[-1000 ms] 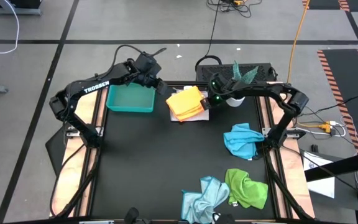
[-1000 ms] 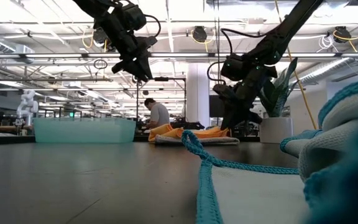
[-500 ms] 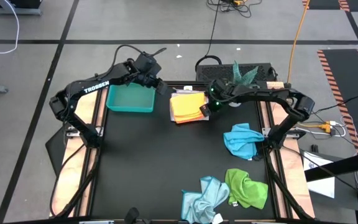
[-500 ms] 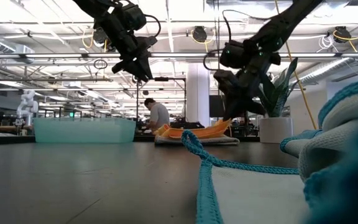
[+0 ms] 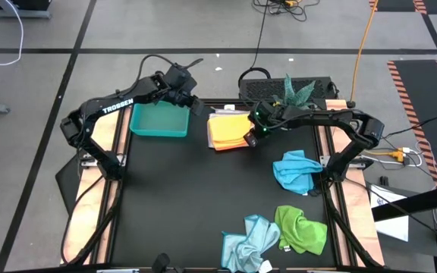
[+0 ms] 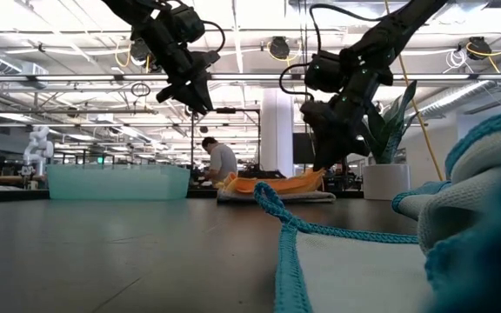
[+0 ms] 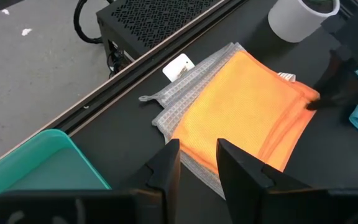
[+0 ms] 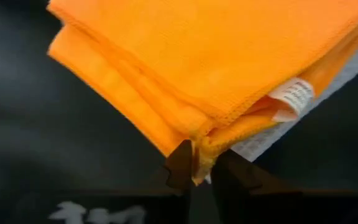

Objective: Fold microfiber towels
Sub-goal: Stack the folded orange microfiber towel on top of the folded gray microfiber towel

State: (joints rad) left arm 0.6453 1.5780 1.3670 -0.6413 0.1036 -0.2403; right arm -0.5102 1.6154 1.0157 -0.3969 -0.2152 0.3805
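A folded yellow-orange towel (image 5: 228,130) lies on a folded white-grey towel (image 7: 178,99) at the far middle of the table. My right gripper (image 8: 202,171) is at the orange towel's near right corner, opening to let go of it. My left gripper (image 7: 197,162) hangs above the table between the teal tray (image 5: 159,120) and the stack. It is open and nothing is between its fingers. A bright blue towel (image 5: 294,171), a green towel (image 5: 303,227) and a pale blue towel (image 5: 247,239) lie crumpled on the right and near side. My right gripper has the orange towel's folded corner (image 8: 199,149) between its opening fingers, just beside the white tag; several layers show there. The fingers slant down from the table's right. That corner (image 6: 317,178) is raised a little, while the rest lies on the white-grey towel.
The teal tray stands at the far left. A white pot (image 7: 297,15) with a plant sits at the far right behind the stack. The crumpled towels take up the right and near right of the black table (image 5: 180,197).
My right gripper has gone toward the table's near side and risen a little with the orange towel's corner. The towel has turned from askew to square over the white-grey towel, and its right end has lifted off the stack.
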